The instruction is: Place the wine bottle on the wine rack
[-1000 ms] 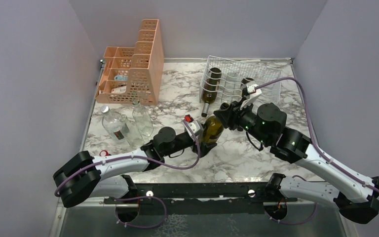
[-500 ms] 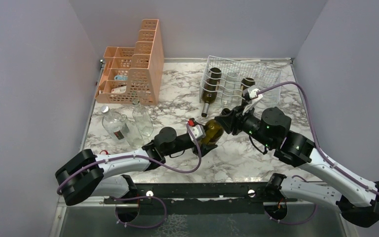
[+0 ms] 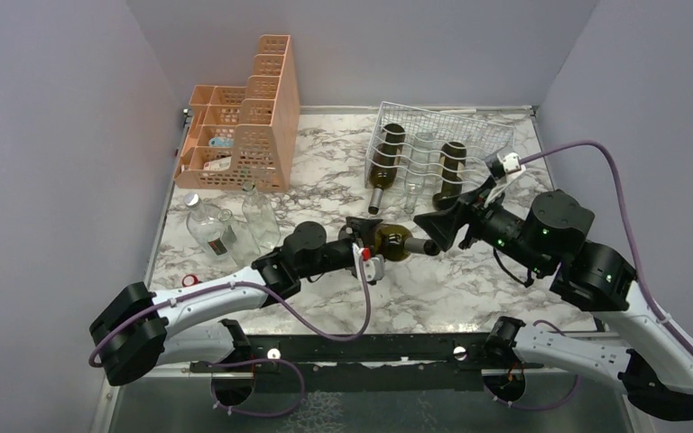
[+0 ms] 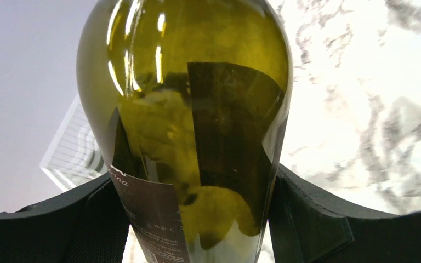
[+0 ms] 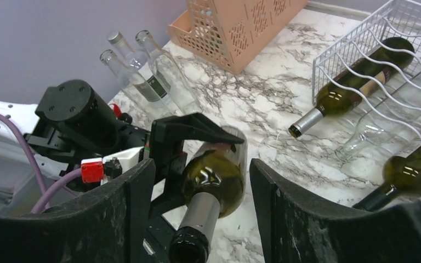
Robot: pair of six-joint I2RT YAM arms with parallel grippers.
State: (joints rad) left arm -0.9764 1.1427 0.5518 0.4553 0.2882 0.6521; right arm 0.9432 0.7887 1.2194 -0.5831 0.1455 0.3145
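The wine bottle point(image 3: 390, 241) is dark green glass with a dark label, and it hangs level above the table's middle with its neck pointing right. My left gripper point(image 3: 372, 242) is shut on the bottle's body; in the left wrist view the bottle point(image 4: 197, 109) fills the gap between both black fingers point(image 4: 312, 219). My right gripper point(image 3: 439, 228) stands open at the neck end, its fingers point(image 5: 134, 208) on either side of the bottle point(image 5: 215, 178) without touching it. The silvery wire wine rack point(image 3: 492, 135) sits at the back right.
Two dark bottles point(image 3: 386, 158) point(image 3: 451, 167) and a clear one lie in the rack. A peach perforated organizer point(image 3: 248, 117) stands at the back left. Clear glass bottles point(image 3: 235, 225) stand left of centre, with a red cap point(image 3: 189, 280) near them.
My left gripper closed on the bottle's body. My right gripper opened, let go of the neck and drew back to the right. The bottle tipped from upright to level.
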